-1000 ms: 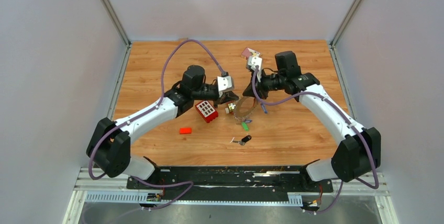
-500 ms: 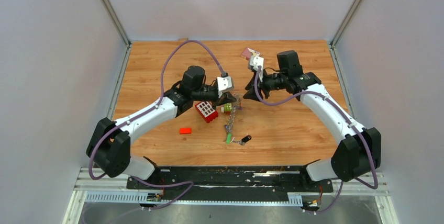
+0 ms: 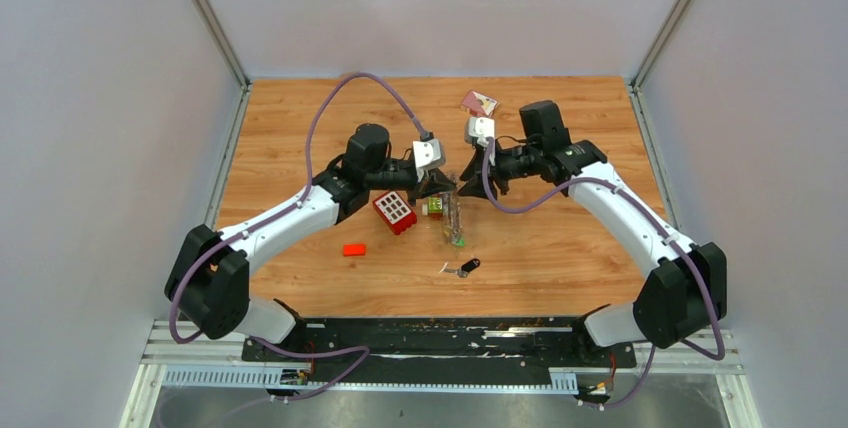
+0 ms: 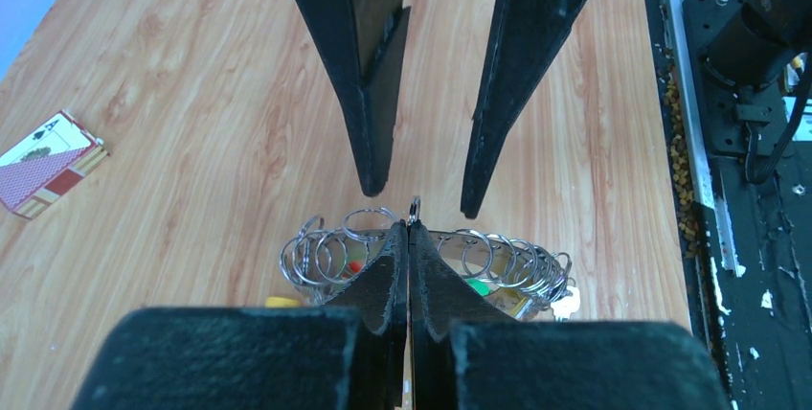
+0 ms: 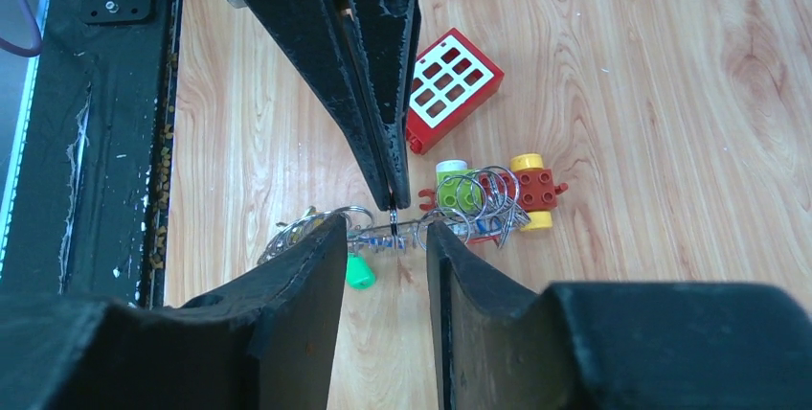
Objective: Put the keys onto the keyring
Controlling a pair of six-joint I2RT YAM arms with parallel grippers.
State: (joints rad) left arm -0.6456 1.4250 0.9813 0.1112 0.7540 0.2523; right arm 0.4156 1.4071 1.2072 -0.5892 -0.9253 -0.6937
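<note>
Right wrist view: the keyring (image 5: 479, 201) hangs over the tabletop (image 5: 670, 94), pinched at its upper rim by the clenched left jaws. Its long axis runs crosswise through the gap of the released right jaws, which straddle that pinch point. One black key (image 3: 466, 267) lies loose nearer the bases, and the free right arm looks better placed to fetch it.

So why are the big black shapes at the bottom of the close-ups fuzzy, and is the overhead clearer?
Left wrist view: the left gripper sits right at the lens, so it blurs; the keyring is sharp. Right wrist view: likewise the right gripper. Top view: even light, soft shadows, keyring tiny.
</note>
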